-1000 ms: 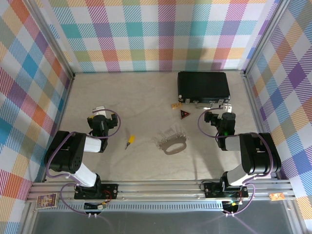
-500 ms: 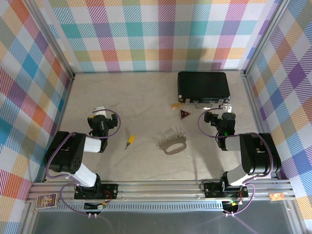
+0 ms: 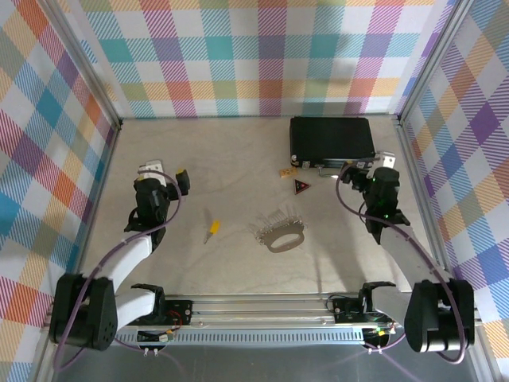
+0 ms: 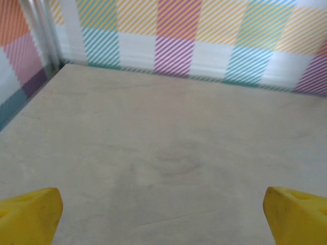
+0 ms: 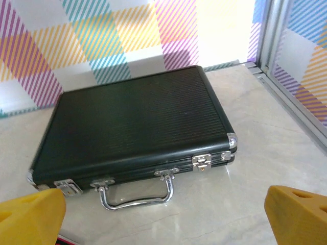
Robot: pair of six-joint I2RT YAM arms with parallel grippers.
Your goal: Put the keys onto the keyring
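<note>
Two grippers stand with their jaws spread wide and hold nothing: the left gripper [image 3: 165, 173] hangs over bare table at the left, and the right gripper [image 3: 371, 164] hangs just in front of the black case [image 3: 332, 139]. In each wrist view, blunt yellow fingertips [image 4: 28, 214] with a matte, plastic look sit at the bottom corners of the frame.

The key [image 3: 211, 231] is a thin silver sliver with a small yellow head. It lies flat on the table [image 3: 223, 151] between the left arm and the keyring [image 3: 284, 236], apart from both. The keyring is a flat gray oval loop with a hollow middle. Fine silvery prongs fan from its far edge.

The table is smooth, pale beige and faintly veined like stone. The case [image 5: 138, 122] is a shallow rectangle with a finely ribbed black lid, bright metal corner caps, two small latches and a curved chrome handle. Near it lie a small tan tag [image 3: 287, 172] and a dark red triangular tag [image 3: 301, 187]. Any writing on them is too small to read. The walls [image 3: 238, 56] carry a pastel check of diagonal stripes.
</note>
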